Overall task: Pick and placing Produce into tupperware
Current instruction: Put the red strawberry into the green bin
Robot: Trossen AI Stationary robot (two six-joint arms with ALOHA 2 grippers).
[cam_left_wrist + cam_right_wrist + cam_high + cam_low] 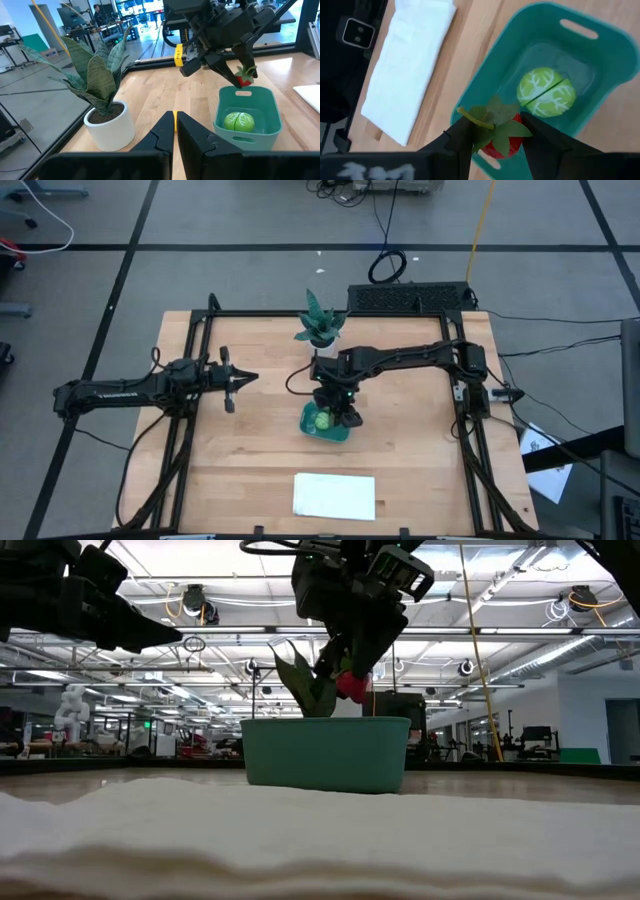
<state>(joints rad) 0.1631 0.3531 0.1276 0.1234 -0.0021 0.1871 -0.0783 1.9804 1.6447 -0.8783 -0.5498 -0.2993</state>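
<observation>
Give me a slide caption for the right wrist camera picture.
Right gripper holds a red strawberry above the teal container, where a green cabbage already sits.

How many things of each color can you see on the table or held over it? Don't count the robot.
Green: 3 - round toy cabbage, teal tub, potted plant
Red: 1 - toy strawberry, held in the right gripper jaws
White: 1 - folded cloth
Total: 5

Two dark, slender jointed robot arms, black cables looped along them, white lettering on the left arm (110, 391), blunt black wedge-shaped fingers (197, 140)
</observation>
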